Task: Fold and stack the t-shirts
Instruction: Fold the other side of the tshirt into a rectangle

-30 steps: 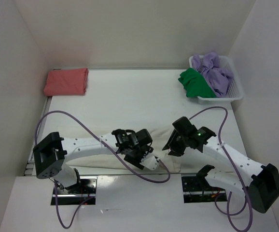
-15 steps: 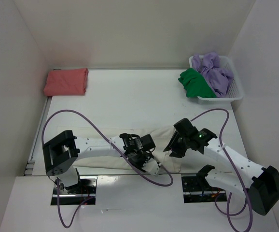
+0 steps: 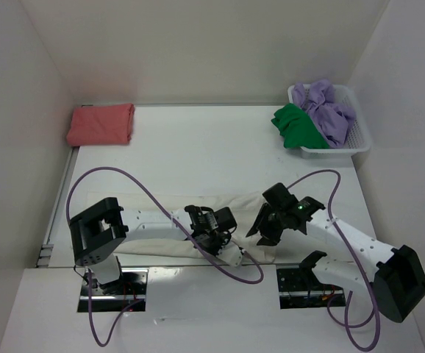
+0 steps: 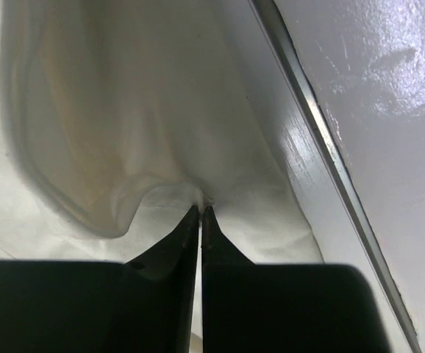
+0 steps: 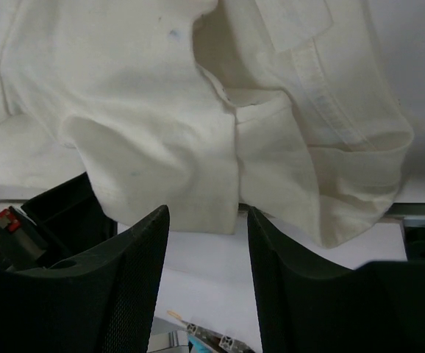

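Observation:
A cream-white t-shirt (image 3: 242,202) lies spread along the table's near edge, between the two arms. My left gripper (image 3: 238,256) is low at that edge. In the left wrist view its tips (image 4: 200,209) are shut on a puckered fold of the cream cloth (image 4: 124,110). My right gripper (image 3: 260,235) hovers just to the right. Seen from the right wrist, it (image 5: 206,213) stands open over the shirt's hem (image 5: 146,110), which hangs over the table edge, and nothing is between the fingers. A folded salmon-red t-shirt (image 3: 101,124) rests at the far left.
A white mesh basket (image 3: 359,143) at the far right holds a bright green t-shirt (image 3: 297,126) and a lavender t-shirt (image 3: 329,110), both crumpled. White walls close in three sides. Purple cables (image 3: 124,184) loop over both arms. A metal strip (image 4: 330,162) runs along the table's near edge.
My left gripper has slid toward the near edge and closed on the cream cloth. The right gripper has shifted slightly and its jaws have widened a little.

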